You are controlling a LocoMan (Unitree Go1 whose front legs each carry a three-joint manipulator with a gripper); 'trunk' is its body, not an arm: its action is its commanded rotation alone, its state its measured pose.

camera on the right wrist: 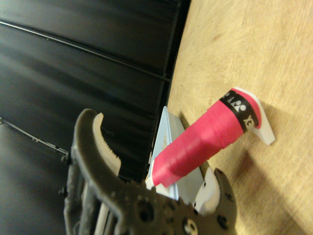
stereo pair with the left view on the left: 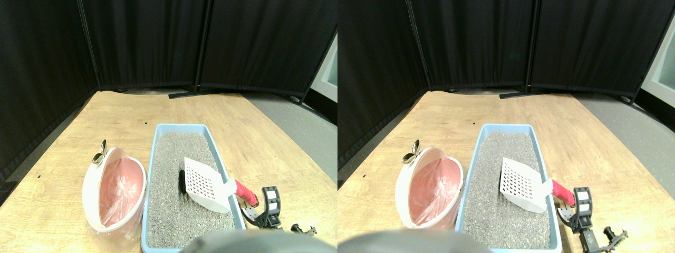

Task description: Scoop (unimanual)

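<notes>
scoop [stereo pair with the left view on the left: 206, 184], handle between open gripper [stereo pair with the left view on the left: 262, 208]

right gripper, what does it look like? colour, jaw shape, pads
The right gripper is a dark, near-black open frame with holes in its base. Its two jaws are curved and hook-like, each lined with a pale pad; one pad is toothed. No cables show.

A wooden floor [stereo pair with the left view on the left: 121, 113] fills the middle. Black curtain screens [stereo pair with the left view on the left: 147, 42] stand along its far edge and its left edge. The screens rest on dark metal feet [stereo pair with the left view on the left: 182, 95] at the far edge. A grey carpet [stereo pair with the left view on the left: 303, 132] runs along the right edge of the wood. A bit of white wall [stereo pair with the left view on the left: 329, 66] shows at the far right corner.
</notes>
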